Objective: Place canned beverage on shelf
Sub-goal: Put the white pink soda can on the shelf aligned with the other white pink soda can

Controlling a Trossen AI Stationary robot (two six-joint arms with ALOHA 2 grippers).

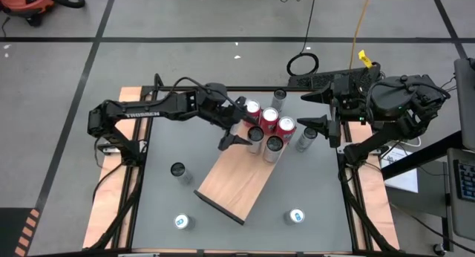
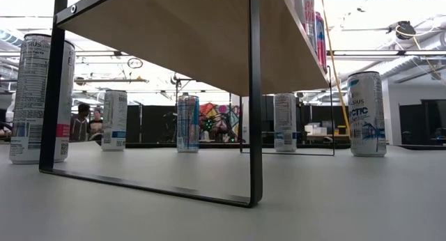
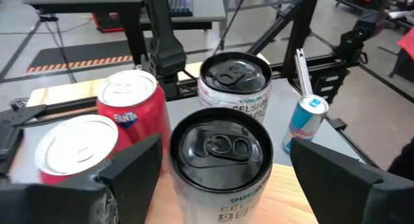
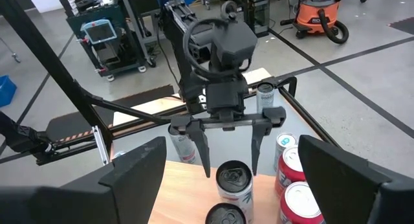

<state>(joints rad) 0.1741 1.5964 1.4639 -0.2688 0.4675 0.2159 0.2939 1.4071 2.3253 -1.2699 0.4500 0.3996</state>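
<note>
The shelf is a light wooden board on black frame legs, seen from below in the low view. Several cans stand on its far end: red ones and two black-topped silver ones. My left gripper is open at shelf height, with its fingers on either side of the nearer black-topped can and apart from it. That can stands upright on the board. My right gripper hangs open above the table, to the right of the shelf, with nothing between its fingers.
More cans stand on the grey table around the shelf: silver ones at the far right, a dark-topped one at the left, and blue-and-white ones near the front edge. People show in the room behind.
</note>
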